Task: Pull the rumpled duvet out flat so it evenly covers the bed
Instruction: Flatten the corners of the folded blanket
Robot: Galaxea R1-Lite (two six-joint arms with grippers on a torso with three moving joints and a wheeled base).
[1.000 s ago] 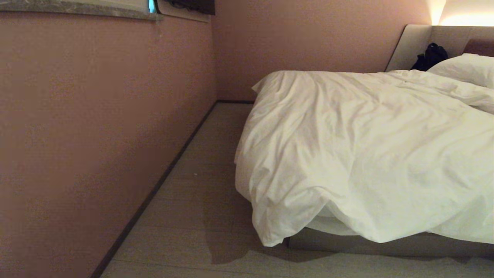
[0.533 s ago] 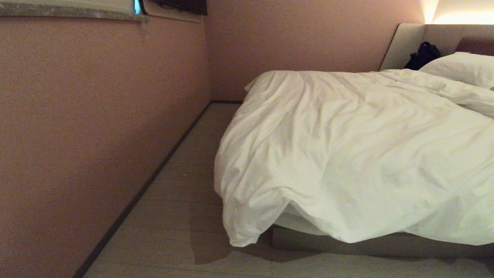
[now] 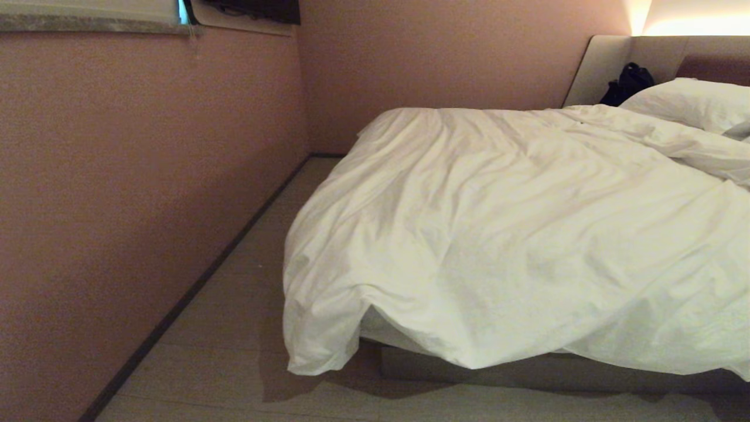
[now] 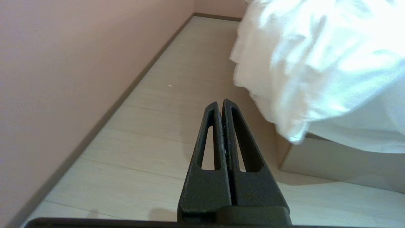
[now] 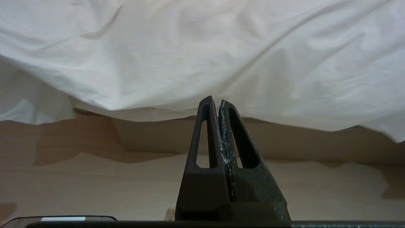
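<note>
The white duvet (image 3: 498, 234) lies wrinkled over the bed, and its near-left corner (image 3: 319, 346) droops almost to the floor. Below its hem shows the bed's grey-beige base (image 3: 527, 372). Neither arm appears in the head view. My left gripper (image 4: 220, 103) is shut and empty above the floor, with the duvet's hanging corner (image 4: 294, 126) beside it and apart from it. My right gripper (image 5: 214, 100) is shut and empty too, pointing at the bed base (image 5: 284, 139) under the duvet's hem (image 5: 202, 63), short of the cloth.
A pink wall (image 3: 146, 205) with a dark skirting runs along the left, leaving a strip of pale floor (image 3: 234, 328) between it and the bed. A pillow (image 3: 685, 102), a black bag (image 3: 627, 82) and the padded headboard (image 3: 597, 64) are at the far right.
The whole head view has shifted: the bed and duvet now sit further left and look larger, so the camera has moved. Both grippers stay shut.
</note>
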